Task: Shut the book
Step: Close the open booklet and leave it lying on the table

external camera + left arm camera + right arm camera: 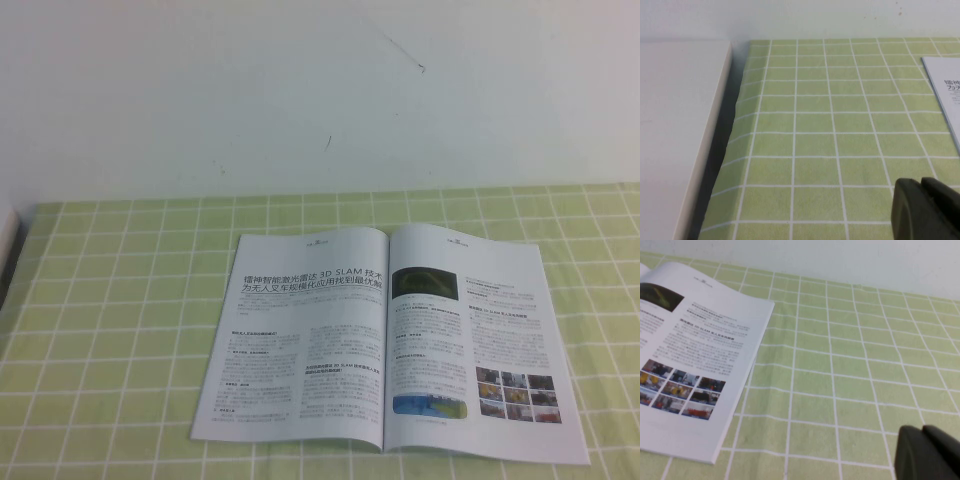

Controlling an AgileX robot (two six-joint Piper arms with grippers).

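A thin magazine-like book [390, 340] lies open and flat on the green checked cloth [120, 330], spine near the middle, printed text and small photos facing up. Neither arm shows in the high view. In the left wrist view my left gripper [921, 186] hovers over bare cloth, its two black fingers pressed together, with the book's left page corner [946, 100] some way off. In the right wrist view my right gripper [922, 432] is likewise shut on nothing above the cloth, apart from the book's right page [690, 355].
A white board or panel [675, 130] lies beside the cloth's left edge, also visible as a pale edge [6, 240] in the high view. A white wall [320, 90] rises behind the table.
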